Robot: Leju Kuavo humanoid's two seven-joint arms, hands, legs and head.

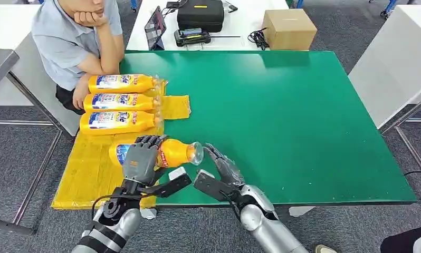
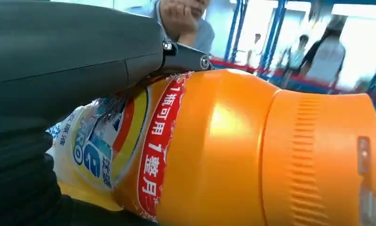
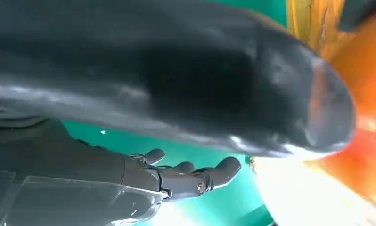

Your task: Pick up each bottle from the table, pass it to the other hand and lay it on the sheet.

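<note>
My left hand (image 1: 141, 159) grips an orange Tide bottle (image 1: 171, 153) around its label, holding it on its side over the near part of the yellow sheet (image 1: 89, 171). Its cap end points right, toward my right hand (image 1: 219, 171). That hand is open, fingers spread, just right of the cap and holding nothing. The left wrist view has the bottle (image 2: 214, 150) close up under a finger (image 2: 82, 56). The right wrist view has the open fingers (image 3: 195, 176) over green table, with orange bottle (image 3: 360, 94) beside the thumb. Three more Tide bottles (image 1: 121, 101) lie side by side on the sheet's far part.
The green table (image 1: 303, 121) is bare to the right. A seated person (image 1: 76, 42) leans on the table's far left corner, close to the laid bottles. Behind it, a white table holds a black case (image 1: 200, 15), a tablet and a cardboard box (image 1: 289, 29).
</note>
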